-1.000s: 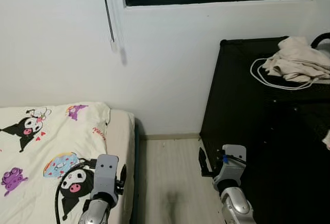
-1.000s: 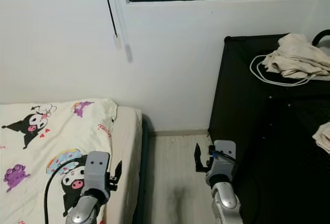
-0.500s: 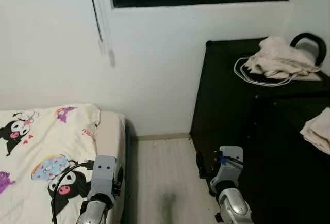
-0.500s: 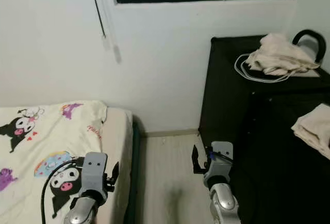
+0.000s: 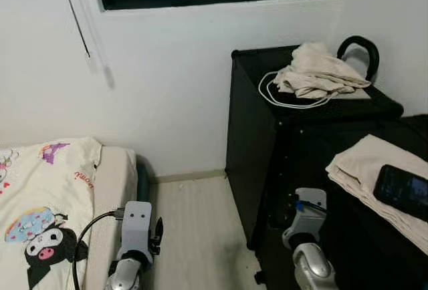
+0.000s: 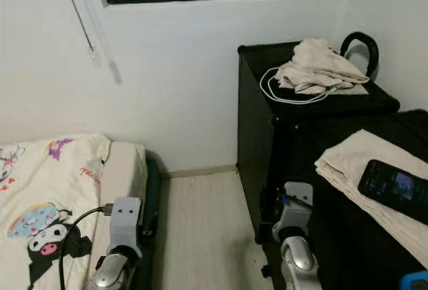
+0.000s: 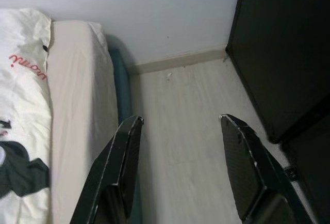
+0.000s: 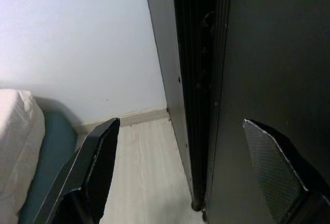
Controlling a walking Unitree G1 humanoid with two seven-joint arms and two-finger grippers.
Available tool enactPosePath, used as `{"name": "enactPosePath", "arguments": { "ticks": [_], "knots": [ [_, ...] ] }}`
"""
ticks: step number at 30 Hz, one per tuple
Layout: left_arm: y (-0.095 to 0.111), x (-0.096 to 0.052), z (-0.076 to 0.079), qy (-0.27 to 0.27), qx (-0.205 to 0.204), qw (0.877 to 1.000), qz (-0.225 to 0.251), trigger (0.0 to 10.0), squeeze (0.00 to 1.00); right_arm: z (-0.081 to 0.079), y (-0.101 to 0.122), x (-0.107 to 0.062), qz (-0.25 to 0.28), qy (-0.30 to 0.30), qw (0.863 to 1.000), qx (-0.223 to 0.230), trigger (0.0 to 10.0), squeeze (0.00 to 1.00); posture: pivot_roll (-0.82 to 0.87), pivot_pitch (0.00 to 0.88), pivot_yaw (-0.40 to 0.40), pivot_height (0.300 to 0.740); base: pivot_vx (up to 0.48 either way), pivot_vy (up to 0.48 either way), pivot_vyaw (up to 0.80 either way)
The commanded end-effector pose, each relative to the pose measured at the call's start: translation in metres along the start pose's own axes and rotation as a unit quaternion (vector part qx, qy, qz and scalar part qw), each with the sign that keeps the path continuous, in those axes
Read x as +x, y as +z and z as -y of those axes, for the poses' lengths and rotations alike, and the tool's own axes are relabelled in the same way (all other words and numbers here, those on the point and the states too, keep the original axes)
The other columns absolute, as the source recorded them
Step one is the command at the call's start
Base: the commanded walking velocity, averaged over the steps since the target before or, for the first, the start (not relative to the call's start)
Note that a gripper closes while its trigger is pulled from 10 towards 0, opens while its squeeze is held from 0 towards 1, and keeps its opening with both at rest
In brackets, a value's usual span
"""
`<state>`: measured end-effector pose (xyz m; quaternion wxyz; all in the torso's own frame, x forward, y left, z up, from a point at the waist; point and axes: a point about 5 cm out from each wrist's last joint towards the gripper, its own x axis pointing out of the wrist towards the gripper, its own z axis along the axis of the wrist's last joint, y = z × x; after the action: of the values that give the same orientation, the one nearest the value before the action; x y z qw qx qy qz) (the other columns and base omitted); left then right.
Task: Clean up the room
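Two silver arms end in pale grey boxy wrist housings, the left gripper [image 7: 178,123] and right gripper [image 8: 180,131] each bearing two long black fingers [image 7: 121,162] with finely textured inner pads; a black cable loops from the left housing (the right one carries a small blue fitting)

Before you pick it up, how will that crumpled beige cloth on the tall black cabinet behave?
The crumpled beige cloth looks soft and floppy, so it will probably sag and unfold. It is likely light. The white cable loops around it and may drag along.
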<state>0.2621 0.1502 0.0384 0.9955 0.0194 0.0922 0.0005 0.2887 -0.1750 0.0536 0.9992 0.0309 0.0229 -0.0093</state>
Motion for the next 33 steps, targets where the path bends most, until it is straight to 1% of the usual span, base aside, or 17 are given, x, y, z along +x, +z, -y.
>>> {"name": "enactPosePath", "arguments": {
  "ticks": [1,9,11,17,22,26,33],
  "knots": [
    [-0.0069,-0.0015,-0.0071,0.012,0.020,1.000,-0.018,10.0,0.00,-0.0065,-0.0043,-0.0012,-0.010,0.009,1.000,0.007,10.0,0.00,-0.01,0.104,0.017,0.740,0.000,0.000,0.00],
    [-0.0050,-0.0017,-0.0066,0.018,0.024,0.999,-0.012,10.0,0.00,-0.0067,-0.0045,-0.0012,-0.011,0.009,1.000,0.007,10.0,0.00,-0.01,0.111,0.010,0.740,0.000,0.000,0.00],
    [-0.0045,-0.0019,-0.0048,0.017,0.016,1.000,-0.010,10.0,0.00,-0.0055,-0.0051,-0.0017,-0.012,0.009,1.000,0.006,10.0,0.00,-0.02,0.114,0.001,0.740,0.000,0.000,0.00],
    [-0.0044,-0.0034,-0.0034,0.017,0.014,1.000,-0.008,10.0,0.00,-0.0050,-0.0056,-0.0022,-0.014,0.012,1.000,0.005,10.0,0.00,-0.03,0.120,0.003,0.740,0.000,0.000,0.00],
    [-0.0035,-0.0030,-0.0038,0.009,0.024,1.000,-0.004,10.0,0.00,-0.0084,-0.0055,-0.0022,-0.012,0.011,1.000,0.008,10.0,0.00,-0.03,0.118,0.015,0.740,0.000,0.000,0.00],
    [-0.0020,-0.0017,-0.0049,0.007,0.023,1.000,-0.001,10.0,0.00,-0.0095,-0.0057,-0.0025,-0.012,0.011,1.000,0.009,10.0,0.00,-0.03,0.117,0.014,0.740,0.000,0.000,0.00],
    [0.0000,-0.0026,-0.0025,0.002,0.019,1.000,0.008,10.0,0.00,-0.0068,-0.0060,-0.0027,-0.013,0.011,1.000,0.006,10.0,0.00,-0.03,0.111,0.010,0.740,0.000,0.000,0.00]
  ]
}}
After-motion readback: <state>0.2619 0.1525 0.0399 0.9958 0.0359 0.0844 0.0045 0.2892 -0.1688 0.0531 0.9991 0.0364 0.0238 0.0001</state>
